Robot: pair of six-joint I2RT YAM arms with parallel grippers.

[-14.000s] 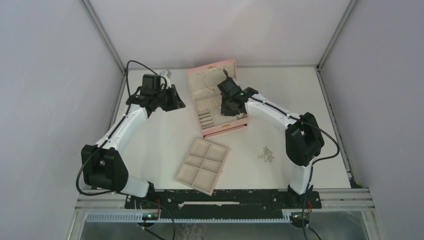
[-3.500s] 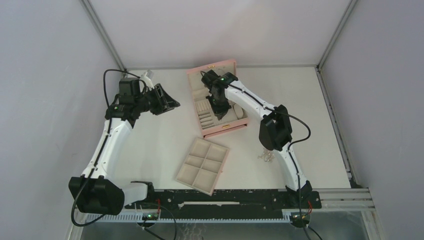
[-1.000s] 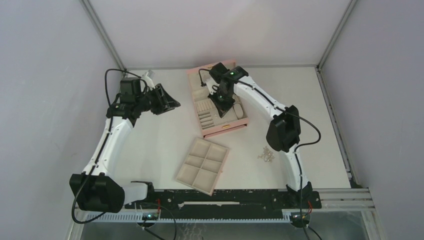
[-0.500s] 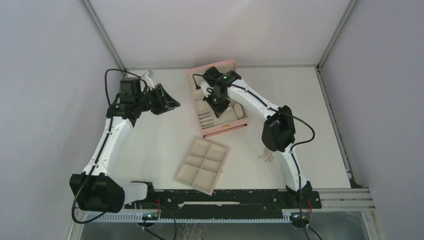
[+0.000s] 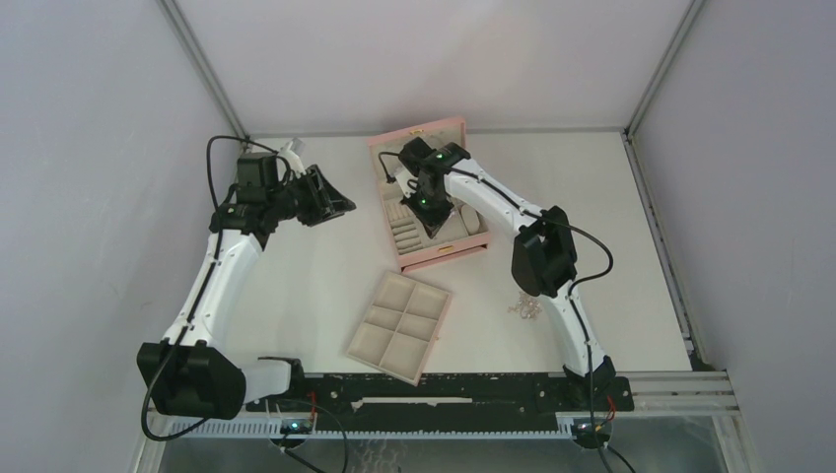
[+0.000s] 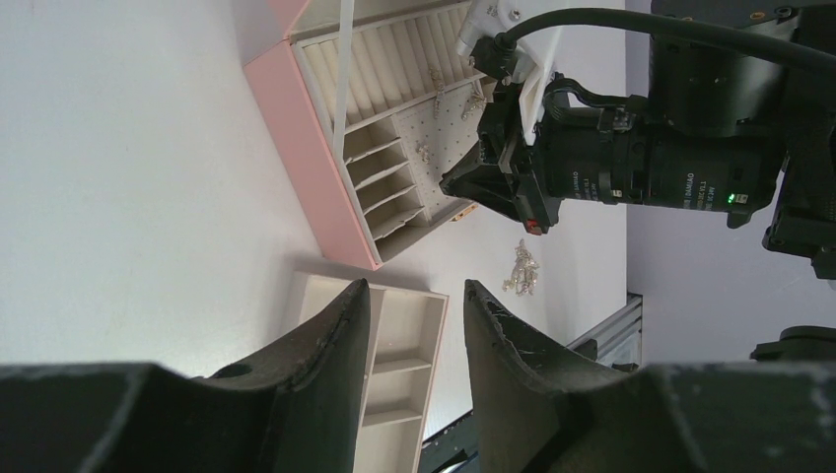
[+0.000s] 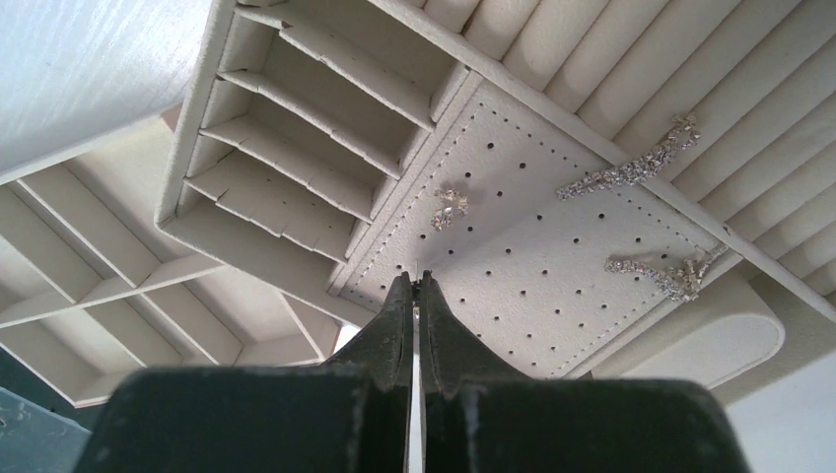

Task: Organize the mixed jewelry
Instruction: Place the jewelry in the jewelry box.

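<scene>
A pile of mixed jewelry (image 5: 524, 306) lies on the table right of the tray; the left wrist view also shows the pile (image 6: 521, 271). Three silver pieces rest on the pink box's perforated panel (image 7: 552, 246): a small earring (image 7: 451, 209), a long sparkling piece (image 7: 631, 169) and another (image 7: 665, 273). My right gripper (image 7: 415, 278) is shut just above that panel's edge, inside the open pink box (image 5: 444, 251); whether anything is pinched between its tips is too small to tell. Left of the box, my left gripper (image 5: 345, 209) hangs open and empty above the table.
The beige six-compartment tray (image 5: 398, 327) lies at an angle in front of the box; the same tray (image 6: 404, 345) shows between my left fingers. Inside the box are ring rolls (image 7: 769, 118) and narrow slots (image 7: 296, 168). Enclosure walls stand on both sides.
My right wrist has shifted a little to the left over the box's interior, jaws still shut. The left arm has risen a little and its gripper has opened wider.
</scene>
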